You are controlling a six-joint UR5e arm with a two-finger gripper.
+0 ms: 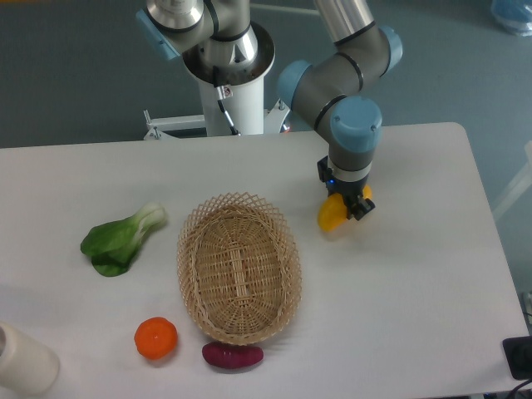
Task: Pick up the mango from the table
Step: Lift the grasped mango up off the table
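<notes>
The mango point(330, 216) is a glossy yellow-orange fruit right of the basket, on or just above the white table point(416, 274). My gripper point(347, 204) points straight down over it, with its dark fingers closed around the mango's upper right part. Much of the mango's right end is hidden behind the fingers. Whether the mango still touches the table cannot be told.
A woven wicker basket point(238, 268) stands left of the mango. A round orange fruit point(156, 338) and a dark purple-red vegetable point(233, 355) lie at the basket's front. A green leafy vegetable point(122, 240) lies at the left. A white cylinder point(21, 362) stands at the front left corner.
</notes>
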